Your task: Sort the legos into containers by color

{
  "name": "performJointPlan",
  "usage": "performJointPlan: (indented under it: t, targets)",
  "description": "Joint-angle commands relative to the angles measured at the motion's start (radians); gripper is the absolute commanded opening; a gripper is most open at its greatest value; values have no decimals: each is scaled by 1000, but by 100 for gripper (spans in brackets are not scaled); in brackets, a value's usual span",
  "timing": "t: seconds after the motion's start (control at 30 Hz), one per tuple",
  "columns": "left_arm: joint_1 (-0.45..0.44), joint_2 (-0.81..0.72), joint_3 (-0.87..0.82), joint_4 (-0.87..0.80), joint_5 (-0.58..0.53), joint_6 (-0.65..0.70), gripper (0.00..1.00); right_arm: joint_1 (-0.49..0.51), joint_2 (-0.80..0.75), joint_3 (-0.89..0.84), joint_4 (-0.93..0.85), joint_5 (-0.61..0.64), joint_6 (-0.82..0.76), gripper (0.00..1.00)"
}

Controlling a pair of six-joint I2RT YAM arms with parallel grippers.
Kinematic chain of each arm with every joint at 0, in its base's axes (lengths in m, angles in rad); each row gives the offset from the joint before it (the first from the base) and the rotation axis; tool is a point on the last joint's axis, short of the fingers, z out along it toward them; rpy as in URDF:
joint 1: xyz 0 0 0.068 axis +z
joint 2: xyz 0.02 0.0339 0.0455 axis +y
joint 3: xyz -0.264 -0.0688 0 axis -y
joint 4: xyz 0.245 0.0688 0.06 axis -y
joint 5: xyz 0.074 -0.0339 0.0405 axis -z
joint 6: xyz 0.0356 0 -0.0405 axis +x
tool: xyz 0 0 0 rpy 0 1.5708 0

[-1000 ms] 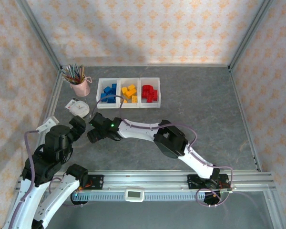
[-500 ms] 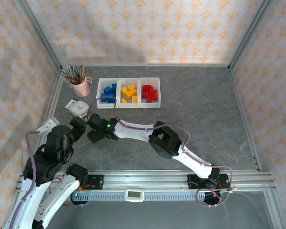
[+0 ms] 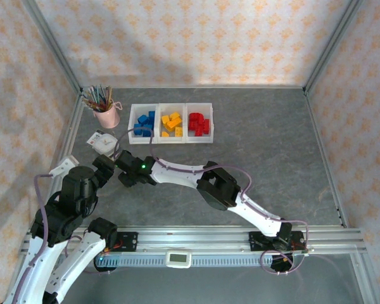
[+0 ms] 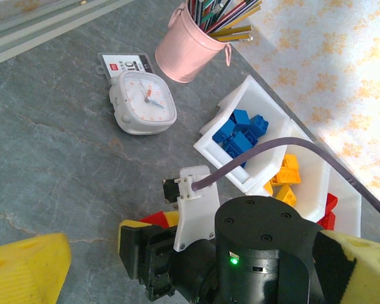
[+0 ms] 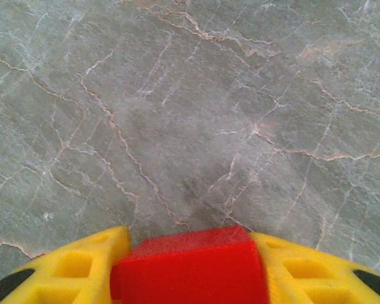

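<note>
A: What's the right gripper (image 5: 189, 256) doing?

B: It's pinching a red brick (image 5: 190, 269) between its yellow fingers (image 5: 76, 269). Its wrist camera is looking past the brick at bare grey table (image 5: 190, 95).

A: Where's that sitting overall?

B: The right arm is reaching across to the left side. The gripper is hanging on the near side of the bins (image 3: 171, 142), closest to the left one and near the clock (image 3: 105, 143). I can't tell whether the brick is touching the table.

A: And the left gripper (image 3: 104, 166)?

B: It's facing the right one, just beside it. Its fingers (image 4: 19, 269) are spread wide and gripping nothing. Its camera is catching the red brick poking out under the right wrist.

A: What are the bins holding?

B: There are three, joined in one row. Blue bricks (image 3: 144, 123) are lying in the left one, yellow bricks (image 3: 171, 122) in the middle and red bricks (image 3: 199, 122) in the right. A pink cup (image 3: 107, 116) of pencils (image 3: 96, 96) is standing left of the row, beyond the clock.
</note>
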Motion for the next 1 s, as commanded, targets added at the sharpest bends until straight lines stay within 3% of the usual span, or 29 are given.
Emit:
performJointPlan:
  t: [0.0,0.33,0.57,0.77,0.97]
  targets:
    - [9,14,29,22,11,18,99,1,-112,-52,-25,-8,15,42]
    - [9,70,89,98,74,84,99,-83,-431,-410,78,2,115,38]
    - [9,167,30,316,244,164,99,-251,-640,-599,89,44,172,38]
    - [9,290,-59,568,352,206,99,-447,-690,-628,90,113,211,39]
    - [9,404,-125,795,421,237,99,-587,-582,-520,102,174,185,39]
